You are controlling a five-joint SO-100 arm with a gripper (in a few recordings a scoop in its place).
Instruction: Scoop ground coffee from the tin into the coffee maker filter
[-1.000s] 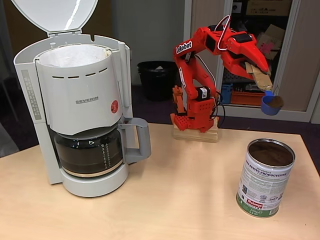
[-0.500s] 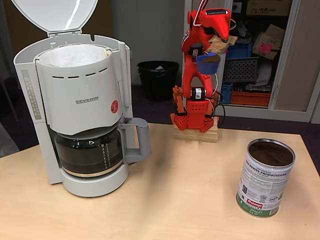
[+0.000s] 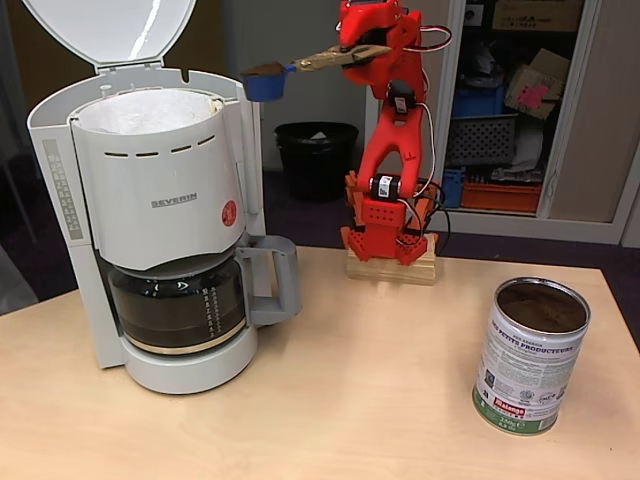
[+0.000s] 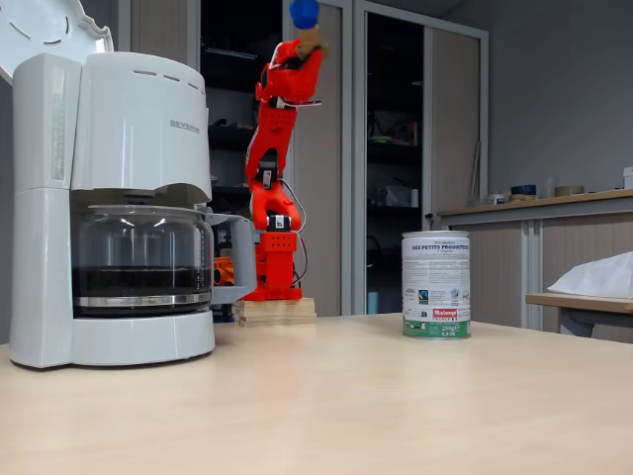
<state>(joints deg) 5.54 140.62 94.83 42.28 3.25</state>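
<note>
Gripper [image 3: 350, 55] clamped on wooden-handled blue scoop [image 3: 266, 82] of ground coffee [image 3: 264, 69], raised at 3 o'clock of coffee maker filter [image 3: 145, 110], tin [image 3: 530, 355] on worktop [image 3: 350, 400].

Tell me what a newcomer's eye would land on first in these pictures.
First, the bright red arm at the back of the table, its tool raised high and holding a blue scoop heaped with ground coffee beside the open top of the big white coffee maker. Next, the shiny tin standing open at the right in both fixed views, dark grounds inside.
</note>
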